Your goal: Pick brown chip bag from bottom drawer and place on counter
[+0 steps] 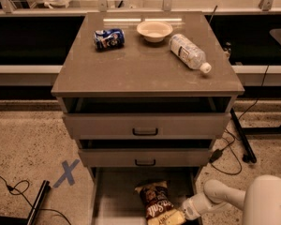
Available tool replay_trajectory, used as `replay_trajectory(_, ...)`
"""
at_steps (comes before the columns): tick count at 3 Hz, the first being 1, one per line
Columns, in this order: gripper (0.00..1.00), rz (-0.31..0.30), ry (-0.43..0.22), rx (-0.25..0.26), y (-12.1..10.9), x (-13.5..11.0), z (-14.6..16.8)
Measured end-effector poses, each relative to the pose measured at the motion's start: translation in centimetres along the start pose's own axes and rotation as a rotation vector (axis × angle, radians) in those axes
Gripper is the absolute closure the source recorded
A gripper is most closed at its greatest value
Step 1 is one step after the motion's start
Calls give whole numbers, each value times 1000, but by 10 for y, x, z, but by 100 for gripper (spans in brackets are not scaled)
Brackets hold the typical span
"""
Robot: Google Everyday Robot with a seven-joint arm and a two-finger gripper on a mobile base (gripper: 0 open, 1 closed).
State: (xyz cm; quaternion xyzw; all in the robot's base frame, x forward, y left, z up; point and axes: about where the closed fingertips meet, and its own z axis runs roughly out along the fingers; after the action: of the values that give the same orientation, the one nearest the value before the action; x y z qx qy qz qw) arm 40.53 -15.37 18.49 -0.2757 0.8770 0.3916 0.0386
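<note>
Pick step, grasp phase. My gripper [187, 211] is low in the drawer [113, 198], at the bag's [154, 200] lower right corner, touching it or just beside it. I can't tell if it's apart, together or clamped. The bag lies flat on the drawer floor, right of middle, not lifted.

Next, as I judge it: confirm a hold on the bag edge, lift clear of the two upper drawers, then carry to the counter [145, 71]. The can [108, 38], bowl [154, 30] and bottle [189, 52] sit toward the back, so I'd set down near the front edge.
</note>
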Motion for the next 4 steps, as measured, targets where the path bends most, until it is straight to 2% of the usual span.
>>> replay_trajectory(1,72,-2,-62,-73,11,-7,2)
replay_trajectory(2,95,-64,-164,-138,39,-18,-24)
replay_trajectory(3,100,-314,-315,-86,102,-36,-100)
replay_trajectory(4,100,-481,-370,-47,152,-42,-149)
